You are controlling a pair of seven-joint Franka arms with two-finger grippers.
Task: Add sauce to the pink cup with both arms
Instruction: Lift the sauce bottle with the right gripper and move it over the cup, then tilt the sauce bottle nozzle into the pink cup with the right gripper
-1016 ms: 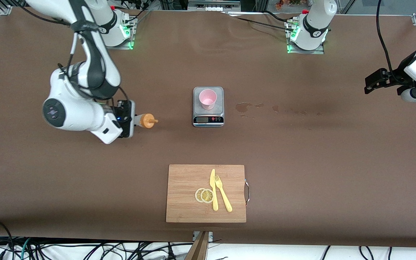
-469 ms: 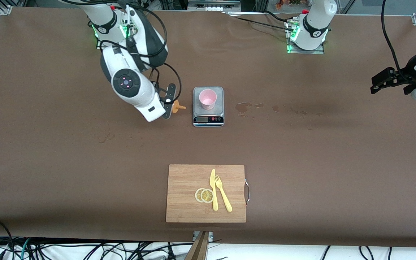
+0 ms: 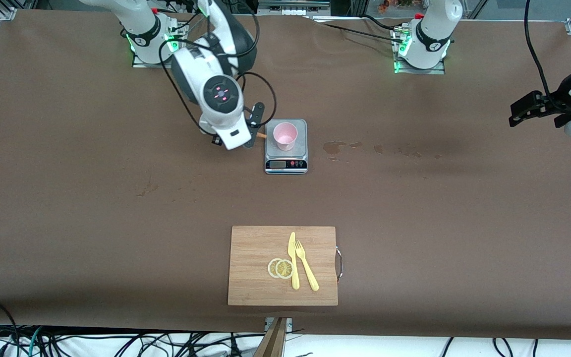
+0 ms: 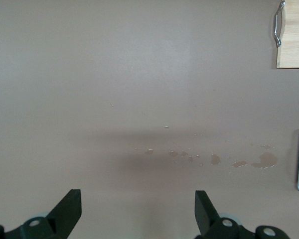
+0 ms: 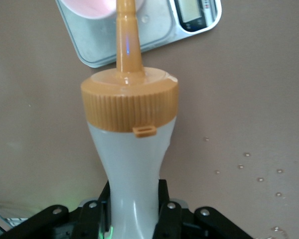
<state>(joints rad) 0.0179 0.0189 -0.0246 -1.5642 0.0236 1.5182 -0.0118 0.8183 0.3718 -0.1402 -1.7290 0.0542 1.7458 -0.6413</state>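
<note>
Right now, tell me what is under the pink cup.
The cup stands on a small kitchen scale, whose display sits nearer the front camera. The platform under the cup's base is bare. The right gripper holds the sauce bottle beside it.

My two arms are glossy white with black joints; the right arm (image 3: 216, 94) carries a round cap with pink lights and looping black cables. Both bases glow green.
</note>
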